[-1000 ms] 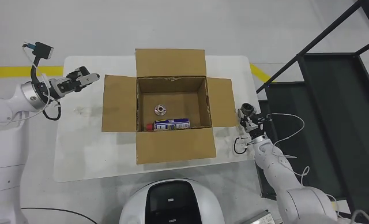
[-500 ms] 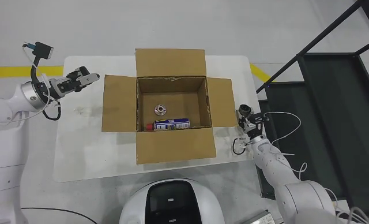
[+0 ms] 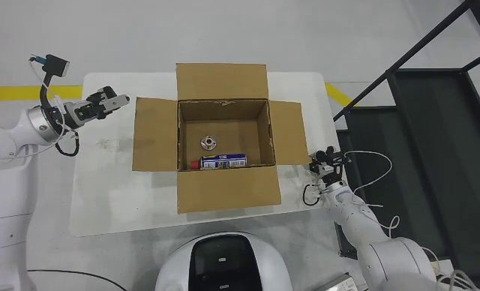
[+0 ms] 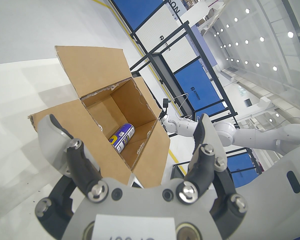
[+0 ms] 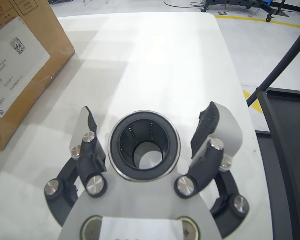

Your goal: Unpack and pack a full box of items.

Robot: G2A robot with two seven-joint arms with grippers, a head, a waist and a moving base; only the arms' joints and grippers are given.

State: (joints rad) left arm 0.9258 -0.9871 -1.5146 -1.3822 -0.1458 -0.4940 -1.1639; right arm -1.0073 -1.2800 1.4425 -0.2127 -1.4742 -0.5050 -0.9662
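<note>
An open cardboard box [image 3: 221,82] stands mid-table with its four flaps spread. Inside lie a blue spray can [image 3: 223,162] and a small round metal part [image 3: 207,142]. My left gripper [image 3: 105,102] hovers open and empty off the box's left flap. Its wrist view looks into the box [image 4: 95,71] at the can [image 4: 122,137]. My right gripper [image 3: 323,158] sits at the table's right edge beside the right flap. In its wrist view the right gripper [image 5: 148,115] is open around an upright black-and-metal hollow cylinder [image 5: 143,148] on the table, and the fingers [image 5: 208,123] are clear of it.
The white table [image 3: 105,186] has bare room left and right of the box. A black metal frame [image 3: 420,118] stands close beyond the table's right edge. The box's side wall with a white label [image 5: 12,58] is near my right gripper.
My right gripper has shifted a little toward the table's near edge, with the cylinder. The left arm and the box contents have not moved.
</note>
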